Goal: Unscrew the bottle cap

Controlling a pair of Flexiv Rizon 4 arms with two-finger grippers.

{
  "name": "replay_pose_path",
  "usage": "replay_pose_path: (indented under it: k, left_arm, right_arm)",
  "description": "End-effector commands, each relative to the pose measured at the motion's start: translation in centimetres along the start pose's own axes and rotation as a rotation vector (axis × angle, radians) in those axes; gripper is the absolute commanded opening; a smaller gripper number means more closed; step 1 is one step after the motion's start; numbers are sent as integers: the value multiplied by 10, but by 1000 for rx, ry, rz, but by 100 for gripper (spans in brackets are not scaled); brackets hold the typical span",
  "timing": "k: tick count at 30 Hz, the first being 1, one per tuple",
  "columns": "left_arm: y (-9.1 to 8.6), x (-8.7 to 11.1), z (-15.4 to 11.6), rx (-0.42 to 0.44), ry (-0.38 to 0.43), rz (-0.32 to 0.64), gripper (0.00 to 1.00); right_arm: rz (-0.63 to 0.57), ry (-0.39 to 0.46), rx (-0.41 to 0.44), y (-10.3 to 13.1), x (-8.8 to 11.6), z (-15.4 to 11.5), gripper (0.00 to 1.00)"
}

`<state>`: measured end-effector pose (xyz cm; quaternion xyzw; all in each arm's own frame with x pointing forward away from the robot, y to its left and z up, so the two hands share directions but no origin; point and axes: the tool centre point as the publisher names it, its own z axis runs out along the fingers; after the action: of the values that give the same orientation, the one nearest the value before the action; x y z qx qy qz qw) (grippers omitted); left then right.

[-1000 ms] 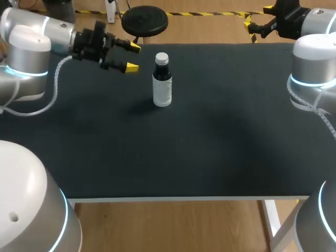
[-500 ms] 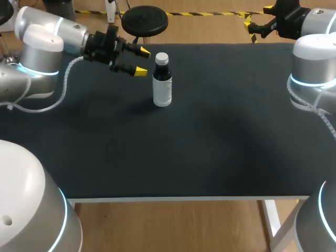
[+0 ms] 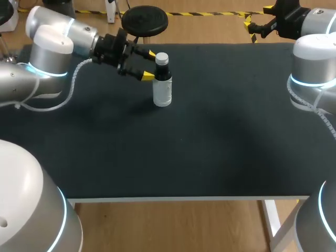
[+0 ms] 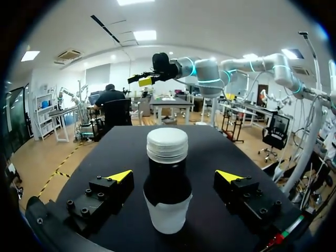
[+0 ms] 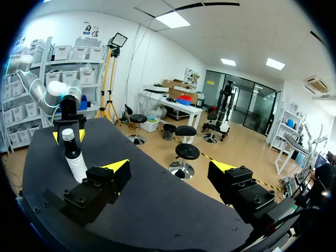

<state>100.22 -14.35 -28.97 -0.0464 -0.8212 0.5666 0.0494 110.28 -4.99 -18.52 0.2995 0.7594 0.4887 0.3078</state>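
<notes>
Over the past second our left gripper (image 3: 149, 65) has slid rightward from well left of the bottle (image 3: 162, 84) until its yellow tips come up beside it, while the bottle and our right gripper (image 3: 257, 17) have kept their places. We see the bottle standing upright on the dark table (image 3: 210, 136), toward the far edge and left of the middle, with its white cap (image 3: 161, 58) screwed on above a dark upper body and a pale lower half. In the left wrist view the left gripper (image 4: 174, 176) has its fingers spread wide, one tip on each side of the bottle (image 4: 168, 199) at about shoulder height, below the cap (image 4: 167, 144). Bare tabletop shows in the gap on either side, so neither finger touches it. Beyond the bottle, that view also catches the right gripper (image 4: 143, 80) held high past the table's far edge. The right wrist view shows the right gripper (image 5: 169, 166) with its fingers likewise spread and holding nothing, over the table's far right corner. From there the bottle (image 5: 76, 160) and cap (image 5: 67, 135) stand well apart from it, with only open tabletop between, and the left gripper (image 5: 68, 136) sits just behind the bottle.
</notes>
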Motion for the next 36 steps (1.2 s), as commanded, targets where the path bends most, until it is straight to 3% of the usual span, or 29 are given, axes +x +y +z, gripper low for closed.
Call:
replay_pose_path:
  k: [1, 19, 36]
  left_arm:
    - [-1, -5, 4, -4, 10, 4, 100]
    - [-12, 1, 20, 35, 5, -12, 100]
    - [-9, 2, 30, 32, 24, -11, 100]
  right_arm:
    - [0, 1, 0, 0, 0, 0, 100]
    - [0, 1, 0, 0, 0, 0, 100]
    - [0, 1, 0, 0, 0, 0, 100]
